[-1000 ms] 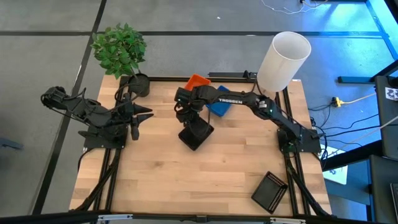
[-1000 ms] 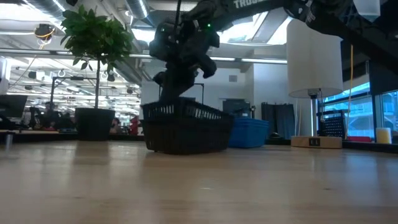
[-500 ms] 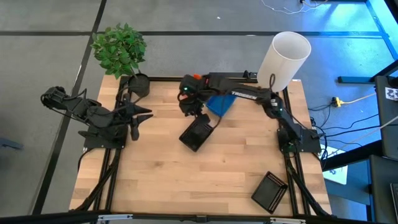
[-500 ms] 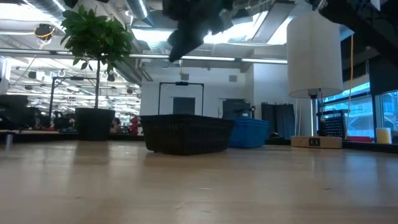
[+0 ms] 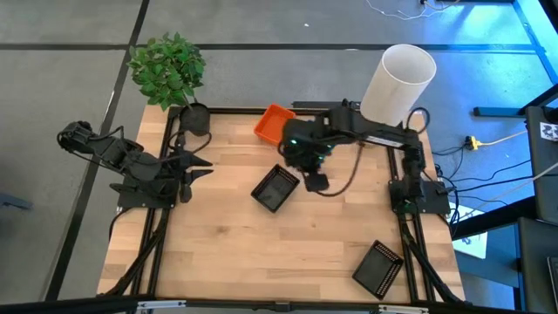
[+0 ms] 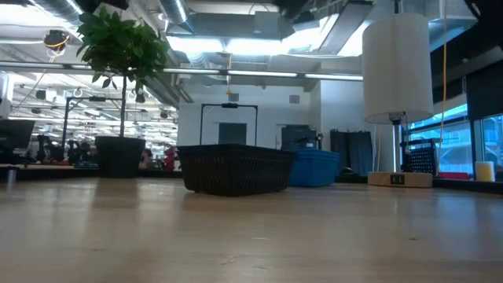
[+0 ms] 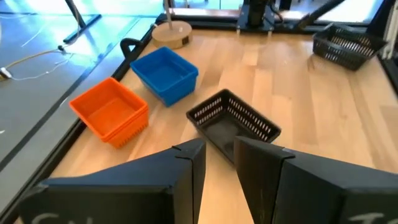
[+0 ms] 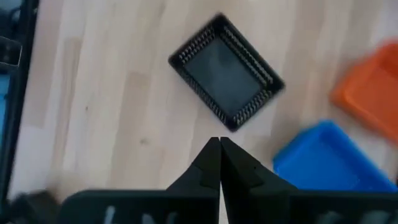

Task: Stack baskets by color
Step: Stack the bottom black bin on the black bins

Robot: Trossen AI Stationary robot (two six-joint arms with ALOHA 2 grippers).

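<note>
A black basket (image 5: 275,187) (image 8: 225,79) rests flat on its bottom at the table's middle. An orange basket (image 5: 275,122) (image 7: 112,112) sits at the far edge, with a blue basket (image 7: 165,73) (image 8: 323,155) beside it; in the high view my right arm hides the blue one. A second black basket (image 5: 377,268) lies near the front right corner. My right gripper (image 5: 316,183) (image 8: 219,149) hangs shut and empty above the table, just right of the middle black basket. My left gripper (image 5: 202,166) (image 7: 219,165) waits at the table's left, open, with nothing between its fingers.
A tall white cylinder (image 5: 397,83) stands at the far right corner. A green potted plant (image 5: 170,70) stands at the far left corner. Bare wood lies across the near half of the table (image 5: 261,253).
My right gripper has risen from the middle black basket and gone toward the table's right edge, rolling as it went, its fingers staying shut. The black basket, tipped up on one side a second ago, now sits level on the table.
</note>
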